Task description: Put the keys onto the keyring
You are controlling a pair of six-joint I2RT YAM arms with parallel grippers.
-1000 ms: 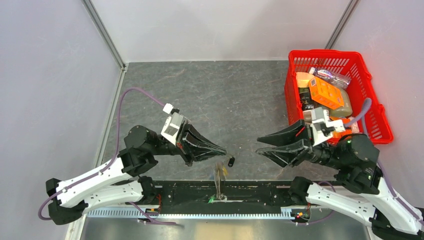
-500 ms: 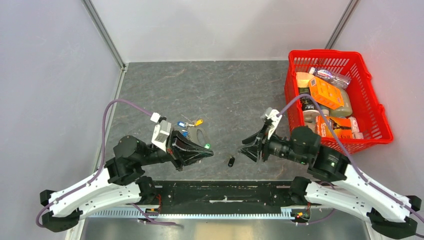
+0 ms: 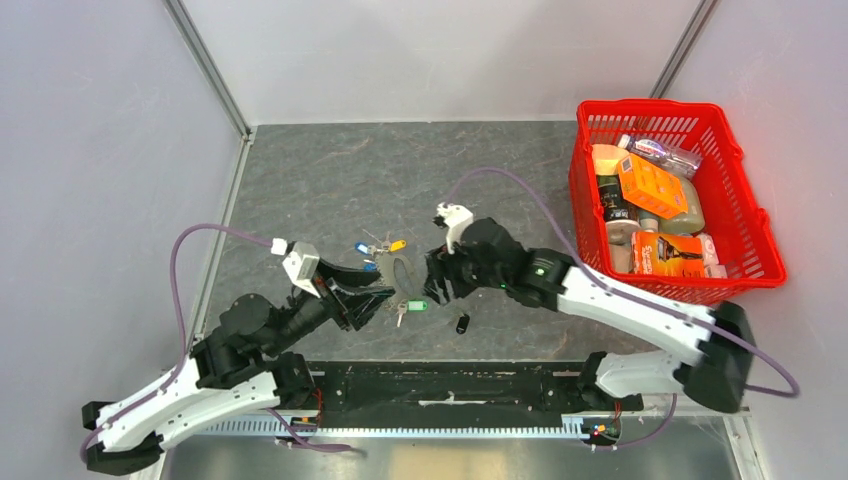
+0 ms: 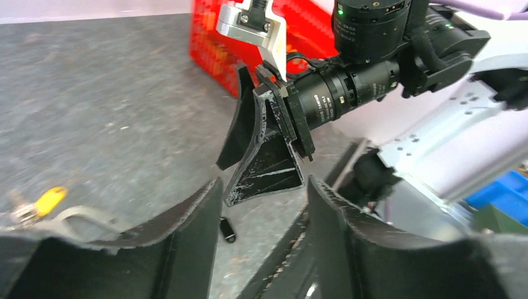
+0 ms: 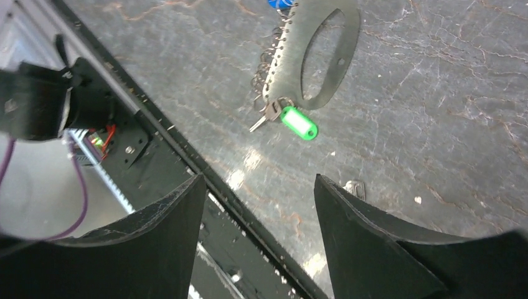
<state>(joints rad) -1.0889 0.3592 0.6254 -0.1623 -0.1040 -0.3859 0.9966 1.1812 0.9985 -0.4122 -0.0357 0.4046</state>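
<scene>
Now: both jaws parted, empty; flat oval keyring (image 5: 309,99), seemingly steel, glossy green tag (image 5: 299,123), on veined table (image 5: 436,93).

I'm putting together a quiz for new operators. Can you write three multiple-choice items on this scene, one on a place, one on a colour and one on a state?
1. Where is the black-capped key?
A. Threaded on the keyring
B. On the floor
C. Loose on the table

2. What colour is the tag on the keyring's chain?
A. Green
B. Red
C. White

3. How does the right gripper stand?
A. Shut on a key
B. Open, holding nothing
C. Shut on the tag

Answers:
1. C, the black-capped key lies alone on the table, apart from the keyring.
2. A, the tag is bright green.
3. B, its fingers stand apart above the table with nothing between them.
</scene>
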